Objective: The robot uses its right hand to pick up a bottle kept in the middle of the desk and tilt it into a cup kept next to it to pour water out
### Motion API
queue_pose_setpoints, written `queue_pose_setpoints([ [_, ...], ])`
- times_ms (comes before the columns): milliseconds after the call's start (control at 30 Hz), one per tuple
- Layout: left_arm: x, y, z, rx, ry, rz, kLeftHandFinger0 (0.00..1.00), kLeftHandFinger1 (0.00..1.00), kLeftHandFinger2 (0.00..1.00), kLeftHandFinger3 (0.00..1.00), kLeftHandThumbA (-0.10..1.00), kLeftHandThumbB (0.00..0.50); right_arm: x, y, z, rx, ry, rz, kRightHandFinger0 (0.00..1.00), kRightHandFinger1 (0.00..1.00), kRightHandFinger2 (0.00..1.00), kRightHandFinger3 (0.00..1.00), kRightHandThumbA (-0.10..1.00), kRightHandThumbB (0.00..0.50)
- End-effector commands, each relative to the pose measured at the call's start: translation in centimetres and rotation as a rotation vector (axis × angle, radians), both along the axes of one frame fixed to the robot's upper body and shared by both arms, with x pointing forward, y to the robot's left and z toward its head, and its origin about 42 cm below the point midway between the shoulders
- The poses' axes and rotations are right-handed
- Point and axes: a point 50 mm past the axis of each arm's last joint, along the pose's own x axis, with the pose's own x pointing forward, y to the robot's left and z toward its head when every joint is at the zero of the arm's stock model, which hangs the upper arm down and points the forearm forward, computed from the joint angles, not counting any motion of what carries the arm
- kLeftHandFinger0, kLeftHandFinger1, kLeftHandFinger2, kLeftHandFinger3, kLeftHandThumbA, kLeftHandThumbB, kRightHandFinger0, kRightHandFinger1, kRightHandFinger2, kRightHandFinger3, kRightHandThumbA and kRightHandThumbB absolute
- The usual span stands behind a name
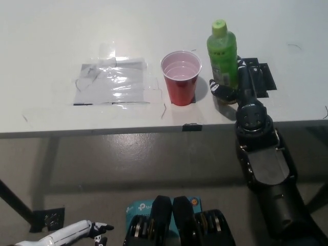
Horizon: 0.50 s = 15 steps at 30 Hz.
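we see no readable writing on the green bottle, its label too blurred to make out. our black right hand touches the bottle's lower part, fingers open around it, just right of the red cup on the white desk. our white left hand rests at lower left, fingers apart, holding nothing.

Glossy green plastic bottle, shiny red plastic cup, matt white desk.
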Motion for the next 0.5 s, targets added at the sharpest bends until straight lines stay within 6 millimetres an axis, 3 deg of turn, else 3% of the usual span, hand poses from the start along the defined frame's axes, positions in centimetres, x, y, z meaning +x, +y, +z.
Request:
queue_pose_setpoints([
  [0, 0.1, 0.1, 1.0, 0.013, -0.015, -0.012, 1.00, 1.00, 1.00, 1.00, 1.00, 0.452, 0.7, 0.9, 3.3, 0.075, -0.297, -0.028, 0.09, 0.13, 0.26, 1.00, 0.31, 0.009],
  [33, 0.1, 0.1, 1.0, 0.011, -0.015, -0.012, 1.00, 1.00, 1.00, 1.00, 1.00, 0.453, 0.7, 0.8, 3.3, 0.074, -0.305, -0.031, 0.02, 0.04, 0.19, 1.00, 0.28, 0.002],
  [67, 0.1, 0.1, 1.0, 0.010, -0.014, -0.009, 1.00, 1.00, 1.00, 1.00, 1.00, 0.453, 0.6, 0.8, 3.2, 0.089, -0.340, -0.047, 0.00, 0.00, 0.01, 1.00, 0.09, 0.000],
  [100, 0.1, 0.1, 0.9, 0.004, -0.012, -0.005, 1.00, 1.00, 1.00, 1.00, 1.00, 0.453, 0.6, 0.7, 3.1, 0.100, -0.360, -0.054, 0.00, 0.00, 0.00, 1.00, -0.04, 0.000],
  [133, 0.1, 0.0, 1.0, 0.005, -0.014, -0.008, 1.00, 1.00, 1.00, 1.00, 1.00, 0.443, 0.5, 0.6, 3.1, 0.086, -0.380, -0.063, 0.00, 0.00, 0.00, 0.76, -0.10, 0.000],
  [167, 0.1, 0.0, 1.0, 0.007, -0.015, -0.009, 1.00, 1.00, 1.00, 1.00, 1.00, 0.424, 0.5, 0.3, 3.2, 0.026, -0.395, -0.073, 0.00, 0.00, 0.00, 0.39, -0.10, 0.000],
  [200, 0.2, 0.0, 0.9, 0.003, -0.012, -0.008, 1.00, 1.00, 1.00, 1.00, 1.00, 0.431, 0.5, 0.2, 3.3, 0.001, -0.402, -0.082, 0.00, 0.00, 0.02, 0.26, -0.10, 0.004],
  [267, 0.2, 0.0, 0.9, 0.014, -0.014, -0.011, 1.00, 1.00, 1.00, 1.00, 1.00, 0.439, 0.6, 0.1, 3.3, -0.006, -0.403, -0.096, 0.00, 0.00, 0.01, 0.12, -0.10, 0.001],
  [300, 0.2, 0.0, 0.9, 0.010, -0.013, -0.011, 1.00, 1.00, 1.00, 1.00, 1.00, 0.452, 0.6, -0.1, 3.2, 0.002, -0.420, -0.101, 0.00, 0.00, 0.05, 0.10, -0.10, 0.008],
  [467, 0.2, 0.0, 1.0, 0.012, -0.012, -0.015, 1.00, 1.00, 1.00, 1.00, 1.00, 0.447, 0.6, -0.6, 3.0, 0.004, -0.445, -0.092, 0.00, 0.00, 0.02, 0.08, -0.10, 0.009],
])
